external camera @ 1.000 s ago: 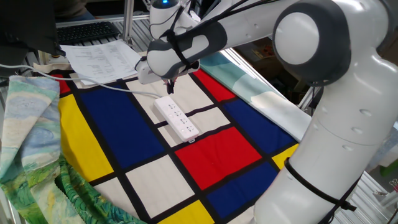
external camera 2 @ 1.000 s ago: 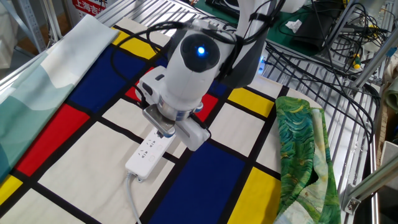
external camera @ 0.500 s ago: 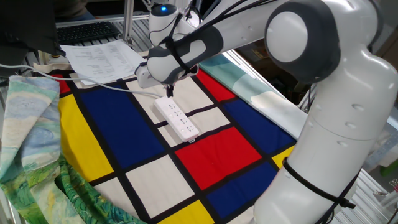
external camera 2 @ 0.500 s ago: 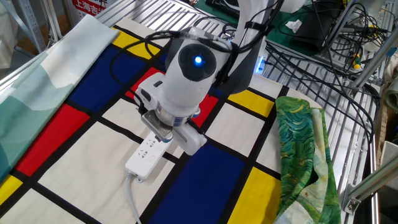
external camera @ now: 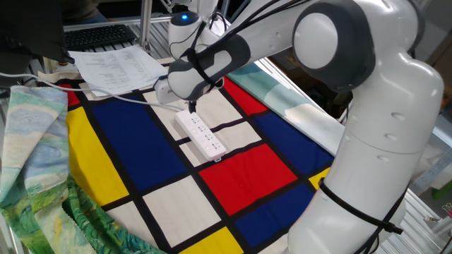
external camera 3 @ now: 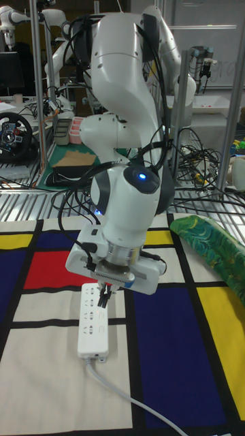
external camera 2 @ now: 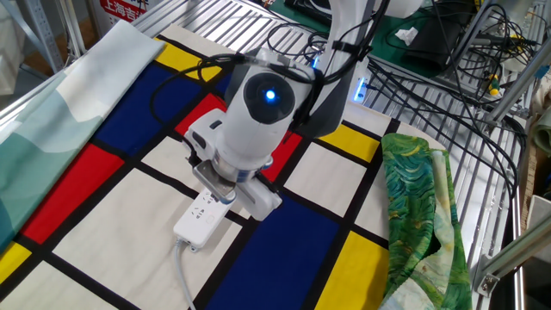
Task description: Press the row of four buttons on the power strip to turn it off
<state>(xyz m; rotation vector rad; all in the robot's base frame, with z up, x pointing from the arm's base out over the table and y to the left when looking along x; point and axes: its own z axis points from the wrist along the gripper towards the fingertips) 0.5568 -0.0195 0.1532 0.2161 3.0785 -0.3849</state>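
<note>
Gripper tip above the power strip.

Franka arm point(external camera: 367, 134) reaches over a cloth point(external camera: 134, 141) of red, blue, yellow and white blocks. Green patterned fabric point(external camera 2: 422, 215) is bunched at the cloth's edge; papers point(external camera: 116, 65) lie at its far left corner. Power strip point(external camera: 200, 134) lies flat on a white block, cable point(external camera 3: 129, 402) trailing off one end. Gripper point(external camera 3: 103, 294) sits over the strip's top face, dark fingertips pinched together, holding nothing. Buttons too small to resolve.
</note>
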